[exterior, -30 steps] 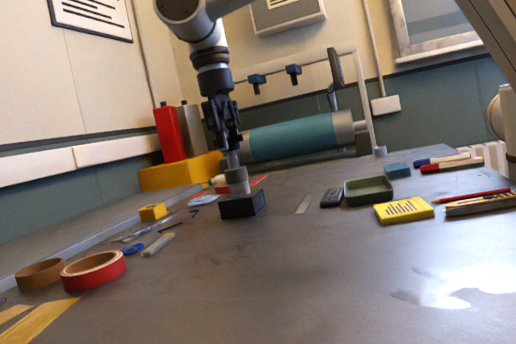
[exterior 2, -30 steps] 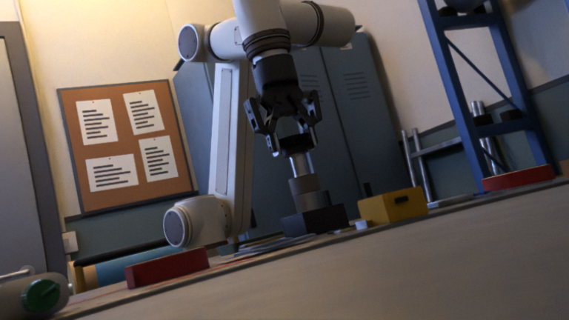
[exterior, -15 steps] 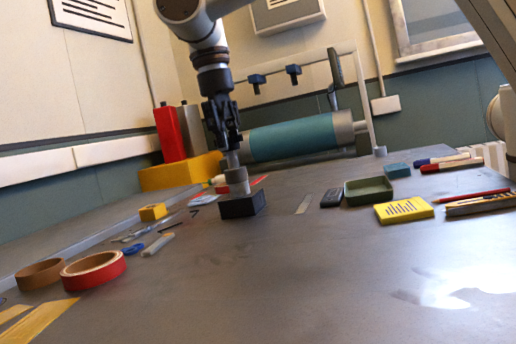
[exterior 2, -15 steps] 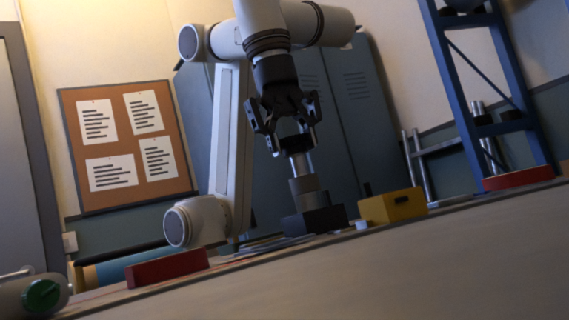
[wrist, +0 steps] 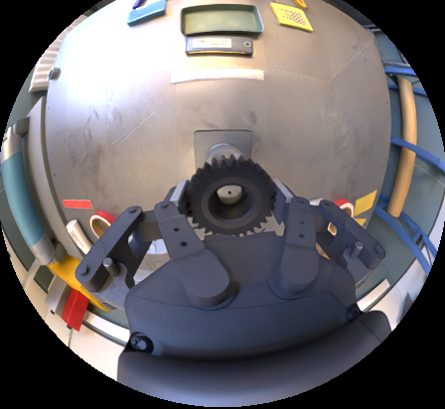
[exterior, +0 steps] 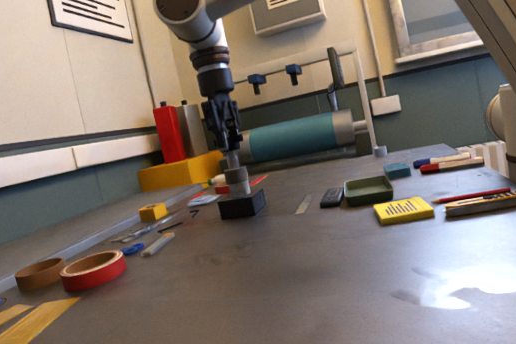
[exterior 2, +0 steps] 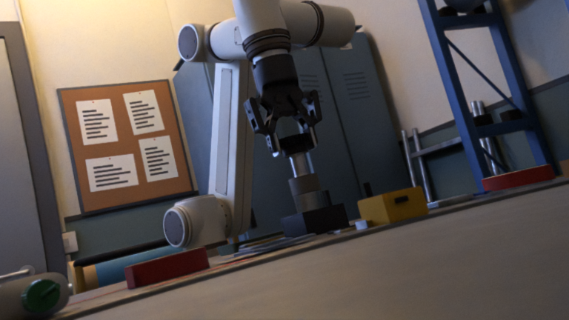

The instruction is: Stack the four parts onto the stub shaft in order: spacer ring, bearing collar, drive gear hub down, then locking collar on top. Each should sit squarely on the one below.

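Note:
The dark toothed drive gear (wrist: 231,197) sits between my fingers, threaded over the top of the stub shaft (exterior 2: 301,163), whose tip shows through its bore. My gripper (exterior 2: 293,144) grips the gear by its rim, directly above the stack. Below the gear, apart from it, two grey rings (exterior 2: 306,193) sit one on the other on the shaft, above the black square base (exterior: 242,203). The gear hangs above them with bare shaft showing between. The locking collar is not identifiable in view.
A yellow block (exterior: 179,171) with a red and a grey box stands behind the base. A green tray (exterior: 368,190), a yellow pad (exterior: 403,210), a remote, pens and tape rolls (exterior: 93,270) lie spread over the bench.

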